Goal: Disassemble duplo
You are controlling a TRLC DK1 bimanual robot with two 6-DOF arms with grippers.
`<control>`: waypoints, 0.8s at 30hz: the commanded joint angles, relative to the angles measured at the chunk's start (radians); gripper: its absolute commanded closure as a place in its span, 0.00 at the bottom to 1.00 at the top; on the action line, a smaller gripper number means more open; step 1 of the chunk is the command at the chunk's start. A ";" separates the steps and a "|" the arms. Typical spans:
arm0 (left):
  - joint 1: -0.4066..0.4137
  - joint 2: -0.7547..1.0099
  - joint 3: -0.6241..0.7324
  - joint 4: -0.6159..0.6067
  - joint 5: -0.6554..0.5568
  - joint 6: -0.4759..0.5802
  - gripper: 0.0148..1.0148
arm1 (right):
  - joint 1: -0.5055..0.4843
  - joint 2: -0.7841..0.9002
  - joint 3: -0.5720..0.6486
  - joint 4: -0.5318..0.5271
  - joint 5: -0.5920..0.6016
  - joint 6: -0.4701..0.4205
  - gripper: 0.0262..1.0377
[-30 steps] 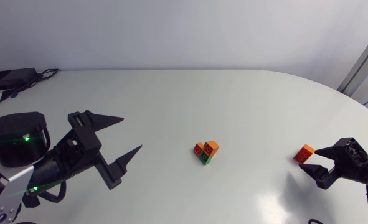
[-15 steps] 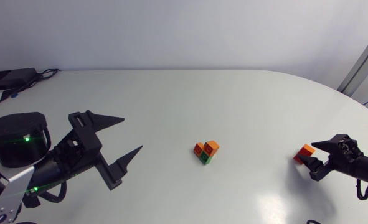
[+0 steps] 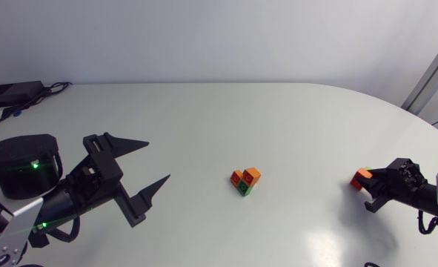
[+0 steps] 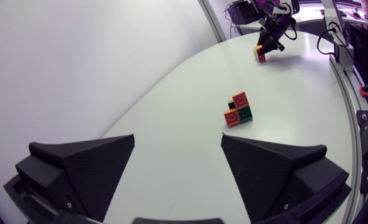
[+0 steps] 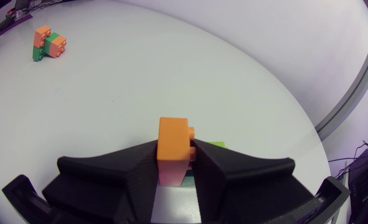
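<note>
A small duplo stack (image 3: 245, 180) of orange, red and green bricks stands near the middle of the table, far ahead of both grippers; it also shows as stack (image 4: 238, 109) and stack (image 5: 48, 42). At the right side my right gripper (image 3: 367, 185) is shut on a separate piece, an orange brick (image 5: 173, 146) with red below it. That piece rests low on the table, and a bit of green (image 5: 215, 145) shows just behind the fingers. My left gripper (image 3: 157, 159) hovers at the left, wide open and holding nothing, pointing toward the stack.
A black box with cables (image 3: 11, 93) lies at the far left corner. Bare white tabletop (image 3: 307, 133) stretches between the arms and the stack. My right gripper works close to the table's right edge.
My right gripper moved left to the orange piece and shut on it. The left arm and the middle stack have not moved.
</note>
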 commanded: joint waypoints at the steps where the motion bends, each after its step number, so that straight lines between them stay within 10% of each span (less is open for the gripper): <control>1: 0.003 0.019 -0.021 0.006 0.007 -0.005 0.03 | 0.013 0.000 -0.011 -0.018 0.013 0.012 0.82; 11: 0.014 0.021 -0.018 0.005 0.007 -0.003 0.03 | 0.229 -0.282 -0.002 -0.243 0.013 0.101 0.82; 24: 0.083 0.027 -0.013 0.054 0.007 -0.055 0.03 | 0.768 -0.625 0.233 -0.785 0.073 0.406 0.82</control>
